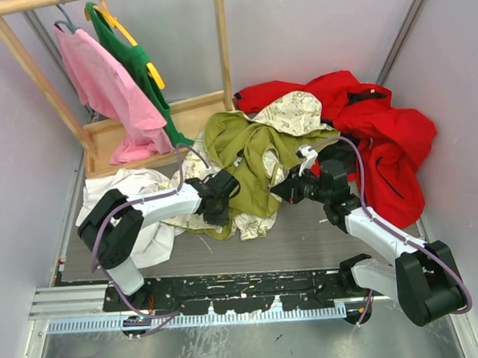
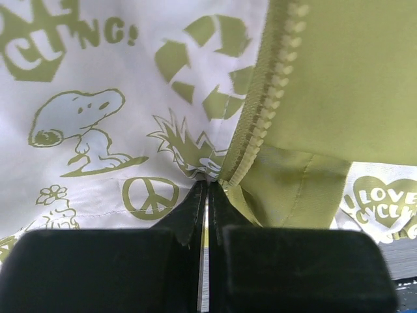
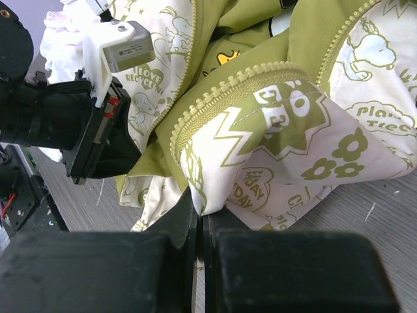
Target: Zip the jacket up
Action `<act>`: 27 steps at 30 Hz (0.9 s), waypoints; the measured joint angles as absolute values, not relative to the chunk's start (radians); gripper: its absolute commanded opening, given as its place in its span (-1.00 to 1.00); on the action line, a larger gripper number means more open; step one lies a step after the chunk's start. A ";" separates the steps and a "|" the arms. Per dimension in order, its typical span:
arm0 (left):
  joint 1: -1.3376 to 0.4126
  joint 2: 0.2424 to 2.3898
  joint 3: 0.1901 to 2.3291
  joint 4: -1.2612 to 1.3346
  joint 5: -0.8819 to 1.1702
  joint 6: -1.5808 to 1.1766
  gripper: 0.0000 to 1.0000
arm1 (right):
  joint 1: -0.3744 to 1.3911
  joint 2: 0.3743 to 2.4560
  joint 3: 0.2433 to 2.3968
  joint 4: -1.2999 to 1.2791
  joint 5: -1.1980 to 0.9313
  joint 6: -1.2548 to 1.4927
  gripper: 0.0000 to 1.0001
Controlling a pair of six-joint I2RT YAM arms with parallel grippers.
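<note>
The jacket (image 1: 241, 147), olive-green outside and cream with olive prints inside, lies crumpled mid-table. My left gripper (image 1: 225, 197) presses into its left side. In the left wrist view the left gripper (image 2: 208, 185) is shut, pinching the fabric at the lower end of an olive zipper row (image 2: 260, 111). My right gripper (image 1: 278, 193) meets the jacket's right side. Seen from the right wrist, the right gripper (image 3: 200, 212) is shut on a cream printed corner of the jacket (image 3: 273, 143), just below a curved zipper edge (image 3: 221, 94). The left gripper's body (image 3: 98, 130) shows close by at the left.
A bright red jacket (image 1: 381, 139) is heaped at the back right, touching the olive one. A white garment (image 1: 136, 196) lies under the left arm. A wooden rack (image 1: 219, 36) with a pink shirt (image 1: 106, 90) and green shirt (image 1: 141, 68) stands back left over a wooden tray (image 1: 192, 117).
</note>
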State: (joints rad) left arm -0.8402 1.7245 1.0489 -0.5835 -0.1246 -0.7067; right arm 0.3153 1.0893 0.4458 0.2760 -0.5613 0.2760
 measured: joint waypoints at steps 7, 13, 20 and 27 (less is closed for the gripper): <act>-0.785 1.613 0.958 -0.566 -0.102 -0.705 -1.00 | 0.319 1.089 0.446 0.276 -0.561 0.276 -0.88; -0.742 1.457 0.936 -0.567 -0.073 -0.698 -1.00 | 0.324 1.089 0.446 0.276 -0.560 0.276 -0.88; -0.725 1.343 0.937 -0.589 -0.065 -0.686 -1.00 | 0.327 1.089 0.446 0.276 -0.560 0.276 -0.88; -0.636 1.311 0.939 -0.628 -0.052 -0.671 -1.00 | 0.328 1.089 0.446 0.276 -0.554 0.276 -0.88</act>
